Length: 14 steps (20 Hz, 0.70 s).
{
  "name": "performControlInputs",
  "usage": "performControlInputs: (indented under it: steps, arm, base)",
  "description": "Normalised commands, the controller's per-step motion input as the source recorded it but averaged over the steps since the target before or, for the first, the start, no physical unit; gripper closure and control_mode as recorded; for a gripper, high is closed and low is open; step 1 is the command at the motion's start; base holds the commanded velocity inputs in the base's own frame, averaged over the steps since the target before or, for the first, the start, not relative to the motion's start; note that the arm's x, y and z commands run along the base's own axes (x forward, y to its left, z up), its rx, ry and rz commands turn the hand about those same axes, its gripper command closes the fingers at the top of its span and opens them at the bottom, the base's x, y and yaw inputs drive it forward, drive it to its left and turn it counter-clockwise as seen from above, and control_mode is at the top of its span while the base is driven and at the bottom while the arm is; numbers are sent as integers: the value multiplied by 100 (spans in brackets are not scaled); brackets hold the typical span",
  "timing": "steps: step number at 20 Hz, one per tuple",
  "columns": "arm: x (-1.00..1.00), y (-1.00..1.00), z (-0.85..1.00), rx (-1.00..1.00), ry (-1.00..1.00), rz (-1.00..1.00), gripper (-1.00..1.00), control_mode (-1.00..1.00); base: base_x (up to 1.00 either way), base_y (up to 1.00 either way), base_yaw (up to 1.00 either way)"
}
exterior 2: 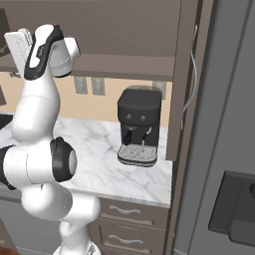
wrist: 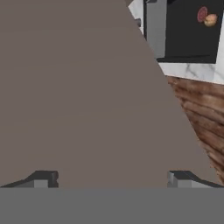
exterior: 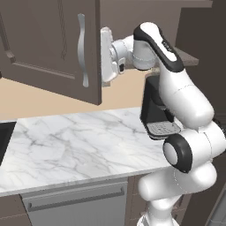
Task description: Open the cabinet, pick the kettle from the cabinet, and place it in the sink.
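Gripper [wrist: 111,177] jaws stand wide apart with nothing between them, both tips pointed at a flat brown door panel close ahead. From the left base camera the hand [exterior: 107,55] sits just behind the free edge of a cabinet [exterior: 48,48] door that is swung out, beside its curved silver handle [exterior: 82,49]; whether the hand touches the door cannot be told. Below lies a marble counter [exterior: 75,145], with a black coffee machine [exterior 2: 140,127] standing on it toward the right under the cabinet. A dark corner of the sink [exterior: 5,137] shows at the counter's left edge. In the hand camera, past the door's edge, part of the black basin [wrist: 190,30] appears with two small roundish items in it, one red, one orange. The kettle cannot be made out.
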Motion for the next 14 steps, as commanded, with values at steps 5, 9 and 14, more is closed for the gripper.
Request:
performControlInputs:
  steps: [5, 9, 14]
  arm:
    - [-2, 66, 0, 0, 0, 5, -100, -100]
    - [-20, 76, 0, 0, 0, 6, -100, -100]
    - [-34, 91, 0, 0, 0, 7, -100, -100]
  base:
    - [0, 0, 0]
    - [0, 0, 0]
    - [0, 0, 0]
